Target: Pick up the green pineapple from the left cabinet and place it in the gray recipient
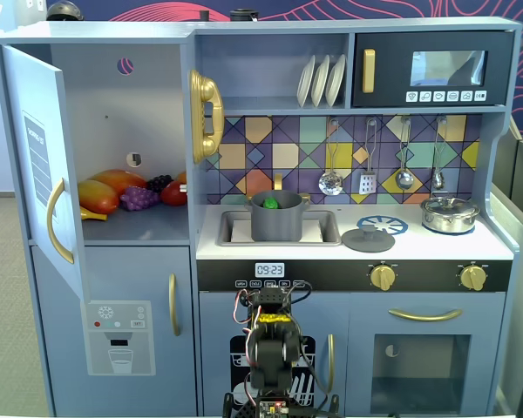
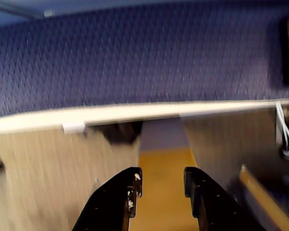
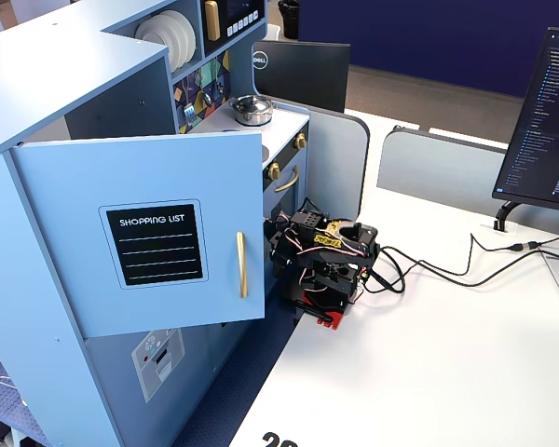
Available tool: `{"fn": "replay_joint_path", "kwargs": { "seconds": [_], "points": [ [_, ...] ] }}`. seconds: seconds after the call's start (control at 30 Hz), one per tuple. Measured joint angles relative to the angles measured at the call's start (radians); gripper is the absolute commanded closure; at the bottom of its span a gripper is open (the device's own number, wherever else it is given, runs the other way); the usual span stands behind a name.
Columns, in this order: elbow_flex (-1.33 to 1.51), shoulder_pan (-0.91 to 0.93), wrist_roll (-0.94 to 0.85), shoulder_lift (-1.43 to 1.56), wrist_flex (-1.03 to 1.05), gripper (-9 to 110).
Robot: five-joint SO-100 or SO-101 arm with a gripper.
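Closest to the wrist lens are the two black plastic fingers of the gripper [image 2: 161,185], standing a modest gap apart with nothing between them, pointing down at a blurred yellowish floor strip and a white ledge. In a fixed view the black folded arm [image 1: 273,344] is tucked low in front of the toy kitchen.

The small bright green bumpy plastic pineapple [image 1: 270,203] already sits inside the dark gray cylindrical toy pot [image 1: 276,222], which stands in the sink of the white worktop [image 1: 436,246]. The tall blue-gray left cabinet [image 1: 122,113] has its door swung open; yellow, orange, red and purple toy fruit [image 1: 126,192] remain on its shelf.

To my eye the placing looks done and the arm appears parked. Nothing further seems called for beyond resting there with the gripper empty.
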Motion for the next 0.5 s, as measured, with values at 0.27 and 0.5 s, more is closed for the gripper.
{"fn": "replay_joint_path", "kwargs": {
  "seconds": [0.27, 0.5],
  "points": [
    [-0.015, 0.057, -0.029, 0.196, 0.107, 101],
    [-0.014, 0.067, -0.018, 0.212, 0.115, 100]
  ]
}}
